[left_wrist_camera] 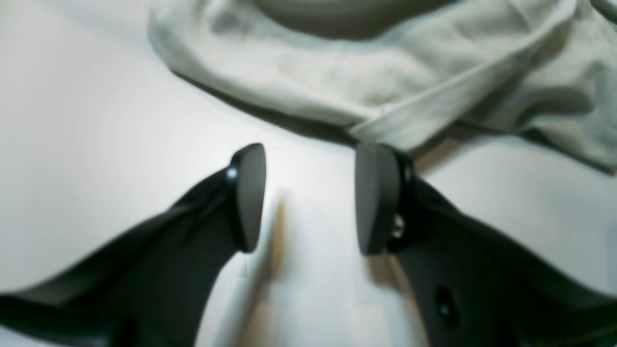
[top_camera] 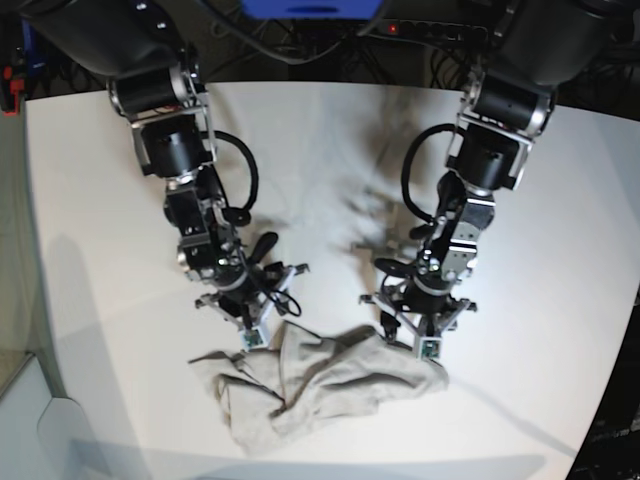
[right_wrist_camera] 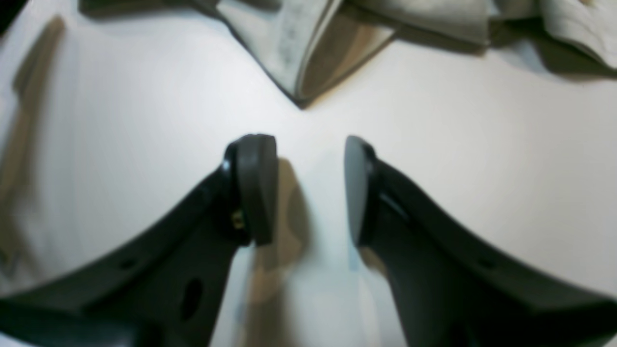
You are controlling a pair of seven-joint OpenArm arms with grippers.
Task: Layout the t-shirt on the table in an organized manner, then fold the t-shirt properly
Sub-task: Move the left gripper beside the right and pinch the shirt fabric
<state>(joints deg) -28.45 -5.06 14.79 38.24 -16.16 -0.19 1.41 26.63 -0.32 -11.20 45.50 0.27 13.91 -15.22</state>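
The beige t-shirt lies crumpled in a low heap near the front edge of the white table. My left gripper hangs just behind the heap's right end. In the left wrist view this left gripper is open over bare table, and a folded hem of the t-shirt reaches its right fingertip. My right gripper hovers at the heap's back left. Seen from the right wrist camera, the right gripper is open and empty, a short way from a pointed corner of the t-shirt.
The table's curved edge runs down the left side, with a drop beyond it. Dark cables and a blue box sit behind the table's far edge. Both arm bases stand at the back corners.
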